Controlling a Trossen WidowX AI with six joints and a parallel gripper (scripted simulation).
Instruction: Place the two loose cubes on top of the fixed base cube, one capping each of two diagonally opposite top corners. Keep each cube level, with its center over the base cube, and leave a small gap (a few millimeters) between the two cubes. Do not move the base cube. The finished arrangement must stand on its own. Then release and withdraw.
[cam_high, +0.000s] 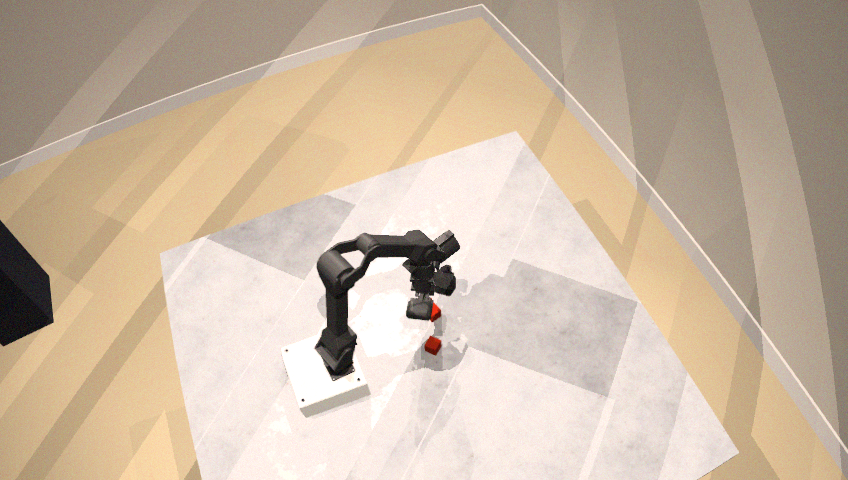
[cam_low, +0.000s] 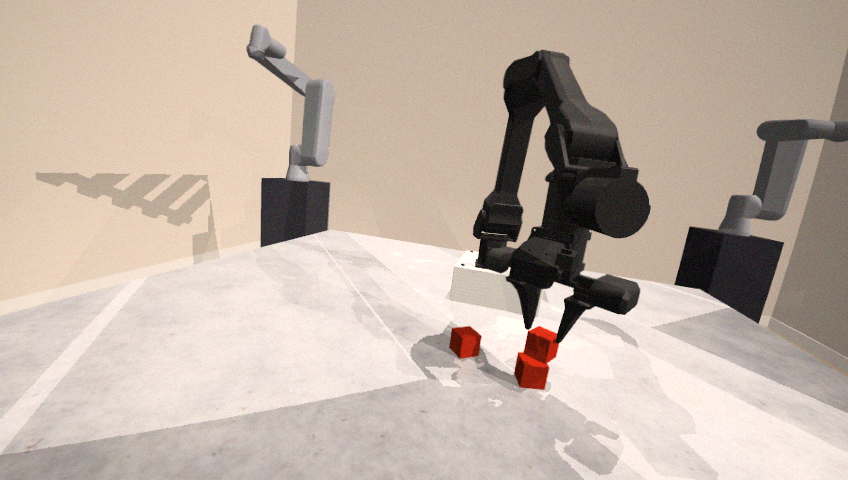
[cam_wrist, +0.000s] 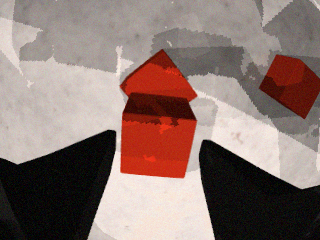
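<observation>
My gripper (cam_low: 543, 334) (cam_wrist: 158, 144) is open, its fingertips on either side of a red cube (cam_low: 543, 346) (cam_wrist: 157, 145) with a thin gap at each side in the wrist view. That cube sits high against one corner of the red base cube (cam_low: 531, 378) (cam_wrist: 159, 75), overlapping it in view; whether it rests fully on top and level is hard to tell. The other loose red cube (cam_high: 433, 345) (cam_low: 465, 343) (cam_wrist: 294, 85) stands apart on the table. In the top view the gripper hides most of the pair, with only a red corner showing.
The arm's white base block (cam_high: 327, 380) (cam_low: 476, 285) stands behind the cubes. Two grey arms (cam_low: 318, 121) (cam_low: 779, 172) stand on dark pedestals (cam_low: 294, 211) (cam_low: 728, 270) beyond the pale table (cam_high: 535, 410) (cam_low: 178, 356). Patchy shadows cross the table.
</observation>
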